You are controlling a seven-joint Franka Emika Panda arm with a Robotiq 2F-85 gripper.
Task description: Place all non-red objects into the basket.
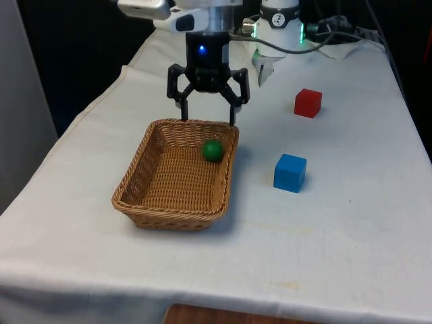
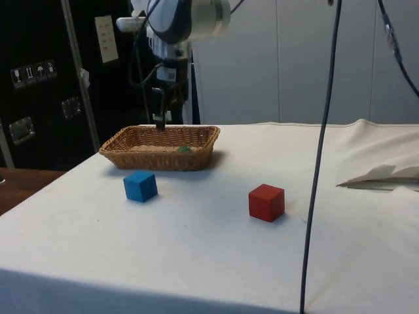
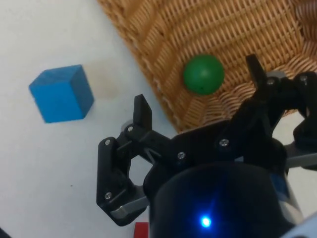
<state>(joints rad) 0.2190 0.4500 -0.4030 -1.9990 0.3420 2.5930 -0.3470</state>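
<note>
Bench (image 1: 364, 243): white cloth | basket (image 1: 145, 196): green ball (image 1: 213, 150) inside | blue cube (image 1: 290, 173), red cube (image 1: 308, 102): on cloth | end effector (image 1: 208, 113): spread wide, empty, above basket's far rim | backdrop: black curtains

Arm: white, reaching down from above, wrist vertical.
Gripper (image 1: 208, 113): black, pointing straight down, above table level.
Fingers (image 3: 142, 112): spread wide apart, nothing held between them.

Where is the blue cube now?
The blue cube sits on the white cloth at the front view's right of the basket, apart from it, nearer the camera than the red cube.
</note>
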